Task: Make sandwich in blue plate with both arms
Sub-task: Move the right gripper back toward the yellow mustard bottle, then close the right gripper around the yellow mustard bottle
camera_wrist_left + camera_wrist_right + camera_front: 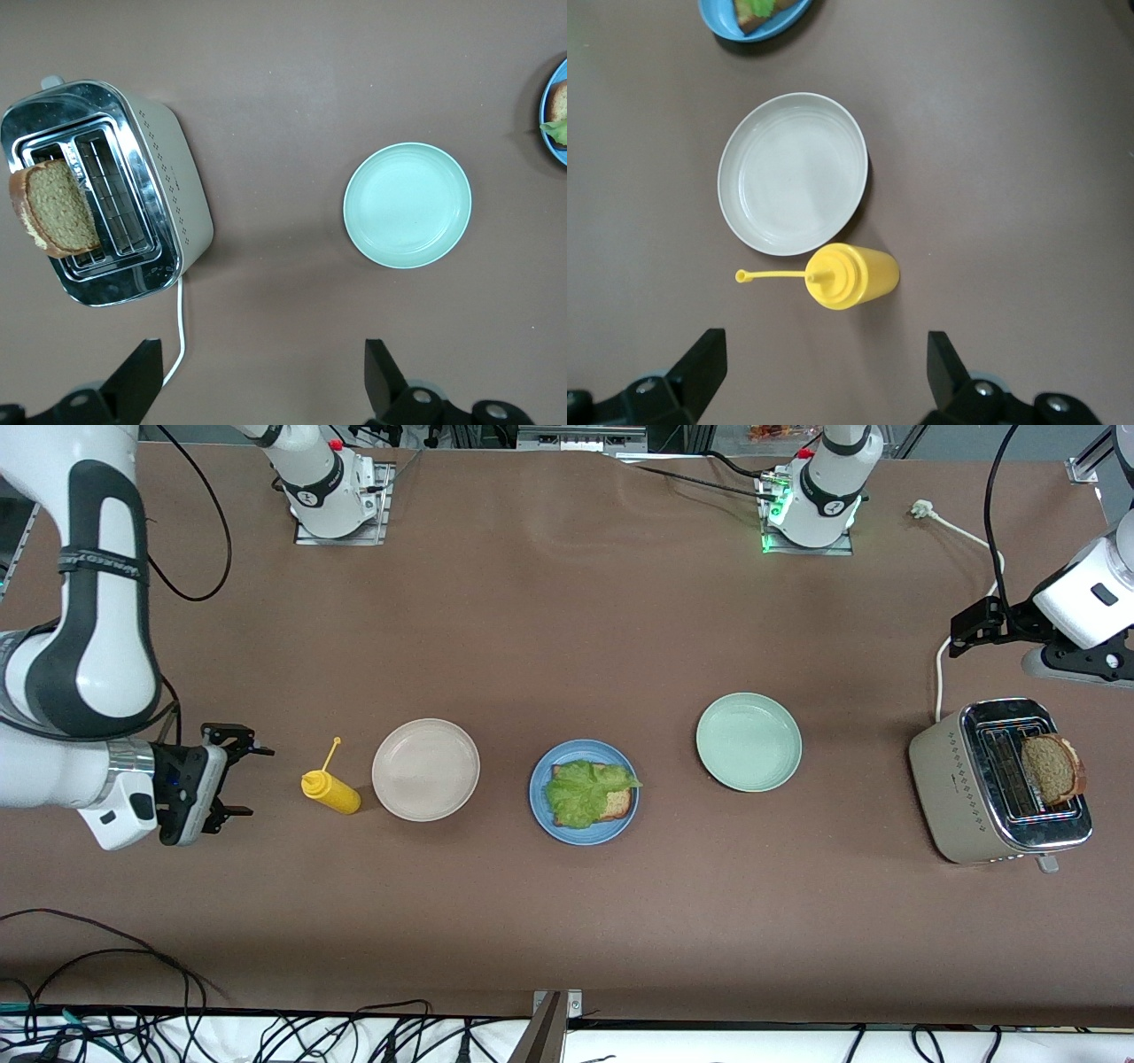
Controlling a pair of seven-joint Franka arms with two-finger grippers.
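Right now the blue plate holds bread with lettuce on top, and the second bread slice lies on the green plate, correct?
Not quite. The green plate holds nothing; the second bread slice stands in the toaster, as the front and left wrist views show. The blue plate does hold bread with lettuce on top.

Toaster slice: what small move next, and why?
Probably bring the open left hand down over the bread slice standing in the toaster. The blue plate holds only one slice under lettuce, so the top slice is missing.
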